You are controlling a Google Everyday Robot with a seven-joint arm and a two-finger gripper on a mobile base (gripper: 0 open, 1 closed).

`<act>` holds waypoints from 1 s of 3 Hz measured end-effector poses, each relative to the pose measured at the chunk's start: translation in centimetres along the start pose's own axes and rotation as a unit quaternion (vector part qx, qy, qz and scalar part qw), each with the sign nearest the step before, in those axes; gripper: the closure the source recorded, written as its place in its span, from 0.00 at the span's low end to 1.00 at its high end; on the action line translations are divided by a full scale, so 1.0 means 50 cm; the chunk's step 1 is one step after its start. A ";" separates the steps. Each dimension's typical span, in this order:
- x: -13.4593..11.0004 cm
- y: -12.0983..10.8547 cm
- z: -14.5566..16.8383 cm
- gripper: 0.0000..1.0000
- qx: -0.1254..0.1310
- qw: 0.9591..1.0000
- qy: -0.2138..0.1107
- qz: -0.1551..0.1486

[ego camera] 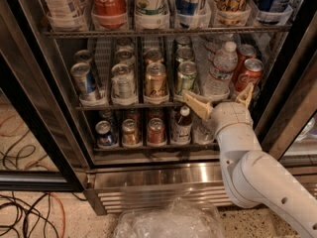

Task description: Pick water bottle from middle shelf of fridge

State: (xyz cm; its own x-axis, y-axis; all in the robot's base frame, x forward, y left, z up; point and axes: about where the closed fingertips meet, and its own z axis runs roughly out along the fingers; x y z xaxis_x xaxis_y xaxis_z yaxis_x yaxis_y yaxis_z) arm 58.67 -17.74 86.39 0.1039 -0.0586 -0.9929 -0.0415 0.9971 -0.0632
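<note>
I see the gripper [218,95], jaws apart, just below the clear ribbed water bottle [218,69], white-capped and pale-labelled, standing upright on the middle shelf [124,106].

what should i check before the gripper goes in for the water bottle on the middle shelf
1. Gripper open: ok, its fingers are spread wider than the water bottle.
2. Lined up: ok, the bottle stands above the gap between the fingers, and the gripper is low at the front edge of the middle shelf.
3. Bottle upright: ok.
4. Clearance to the red Coca-Cola can: not ok, it stands close beside the bottle, near one finger.
5. Clearance to the green can: not ok, the left finger's tip is right in front of its base.
6. Depth left to the bottle: cannot tell.
</note>
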 end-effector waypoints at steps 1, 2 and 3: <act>0.000 0.000 0.000 0.19 0.000 1.000 0.000 0.000; 0.020 -0.003 0.014 0.28 0.007 1.000 0.002 -0.001; 0.023 -0.006 0.027 0.28 0.010 1.000 -0.003 0.000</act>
State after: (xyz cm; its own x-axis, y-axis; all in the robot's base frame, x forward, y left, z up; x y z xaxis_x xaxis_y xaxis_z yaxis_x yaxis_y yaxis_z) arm 60.16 -18.04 85.42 0.1094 -0.0575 -0.9923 -0.0221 0.9979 -0.0603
